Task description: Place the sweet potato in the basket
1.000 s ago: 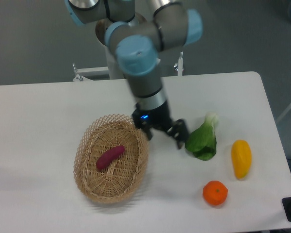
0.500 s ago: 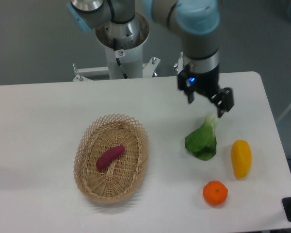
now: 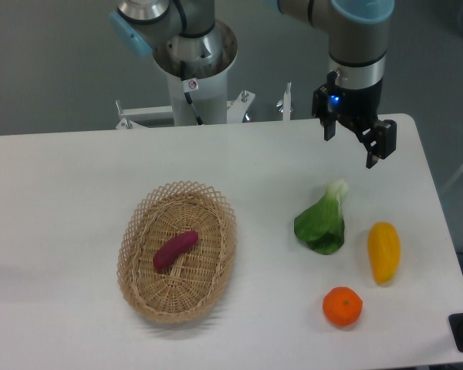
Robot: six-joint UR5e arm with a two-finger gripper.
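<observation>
The fingers (image 3: pixel 371 150) are spread apart with nothing between them, pointing down over the far right part of the surface (image 3: pixel 62 200). The gripper (image 3: pixel 353 142) hangs from a wrist with a small blue light, and the arm (image 3: pixel 353 46) rises almost straight up from it and leaves the top of the view. The base column (image 3: pixel 194 65) stands behind the far edge of the surface, left of the gripper.

Below the gripper and nearer the camera lies a green leafy vegetable (image 3: pixel 322 223), white stem end towards the gripper, well apart from it. Just right of the vegetable is a yellow fruit (image 3: pixel 384 251), lying lengthwise. An orange (image 3: pixel 343 306) sits near the front edge, below both. None of these touch one another.

The basket (image 3: pixel 135 231) sits left of centre, well away from the gripper. The sweet potato (image 3: pixel 176 250) lies inside it on the woven floor, tilted with its upper end to the right.

A second ago the gripper was low, beside the basket's right rim; half a second ago it was above the vegetable. It has since moved farther back and to the right. The basket, sweet potato and other items have not shifted.
</observation>
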